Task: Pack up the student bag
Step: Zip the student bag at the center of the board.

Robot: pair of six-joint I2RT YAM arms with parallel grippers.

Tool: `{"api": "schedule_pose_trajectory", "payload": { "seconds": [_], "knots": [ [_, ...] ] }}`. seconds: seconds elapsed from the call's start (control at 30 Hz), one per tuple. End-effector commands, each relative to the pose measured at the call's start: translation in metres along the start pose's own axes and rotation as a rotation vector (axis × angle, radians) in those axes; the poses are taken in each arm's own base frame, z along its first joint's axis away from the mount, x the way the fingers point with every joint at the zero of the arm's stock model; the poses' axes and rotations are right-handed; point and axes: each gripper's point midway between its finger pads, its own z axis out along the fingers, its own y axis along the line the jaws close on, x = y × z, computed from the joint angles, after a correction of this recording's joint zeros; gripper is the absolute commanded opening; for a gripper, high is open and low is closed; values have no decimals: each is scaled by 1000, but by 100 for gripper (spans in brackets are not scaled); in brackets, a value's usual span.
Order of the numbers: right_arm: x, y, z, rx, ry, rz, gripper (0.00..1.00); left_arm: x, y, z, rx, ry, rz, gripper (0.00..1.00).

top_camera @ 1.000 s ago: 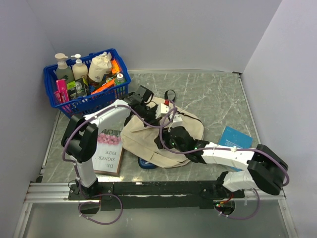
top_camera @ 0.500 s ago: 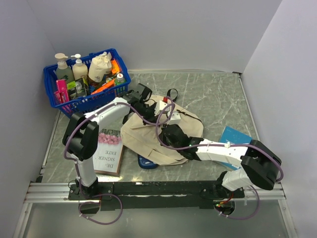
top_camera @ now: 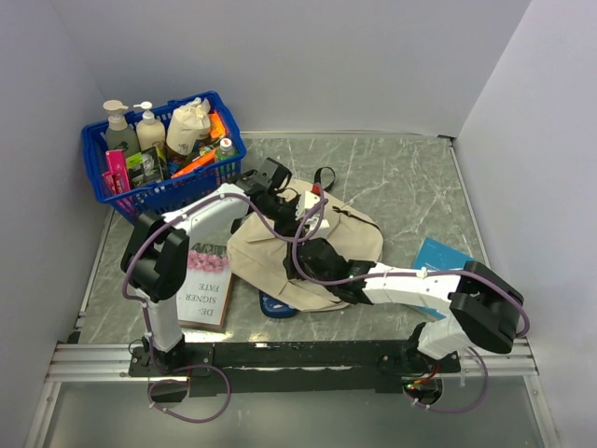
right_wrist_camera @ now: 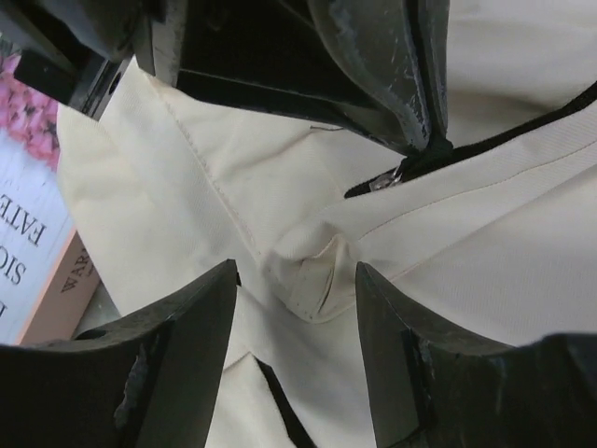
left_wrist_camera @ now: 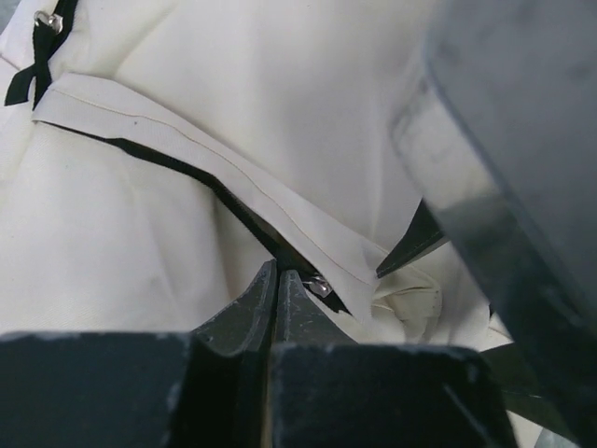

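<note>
Left hand point(left_wrist_camera: 277, 273) is closed at the zipper pull point(left_wrist_camera: 318, 285) of the bag point(top_camera: 266, 261), which lies on the surface point(top_camera: 410, 187) beside a book point(top_camera: 203, 280). Right hand point(right_wrist_camera: 296, 277) is spread open around a fabric fold. Unzipping seems in hand; next, that fold must be pinched as an anchor.
</note>
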Motion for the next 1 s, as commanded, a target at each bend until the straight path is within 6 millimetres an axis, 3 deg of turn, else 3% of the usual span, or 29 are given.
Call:
{"api": "schedule_pose_trajectory", "payload": {
  "seconds": [0.0, 0.1, 0.27, 0.33, 0.5, 0.63, 0.83, 0.97],
  "knots": [
    [4, 8, 10, 14, 9, -77, 58, -41, -3, -3, 8, -82, 53, 1],
    [15, 3, 20, 39, 27, -81, 50, -45, -5, -4, 6, -100, 55, 1],
    [15, 3, 25, 36, 14, -103, 30, -28, -14, 2, 40, -70, 41, 1],
    [21, 0, 28, 49, 34, -114, 27, -29, -14, 2, 44, -75, 41, 1],
    [26, 1, 28, 40, 50, -129, 1, -39, -13, -1, 44, -90, 43, 1],
    [25, 7, 18, 5, 30, -150, 0, -49, -5, -3, 30, -103, 46, 1],
    [19, 29, 1, -74, -14, -240, 0, -47, 8, 6, 27, -87, 40, 1],
    [21, 19, -4, -36, -24, -242, 0, -48, 7, 7, 34, -89, 32, 1]
  ]
}}
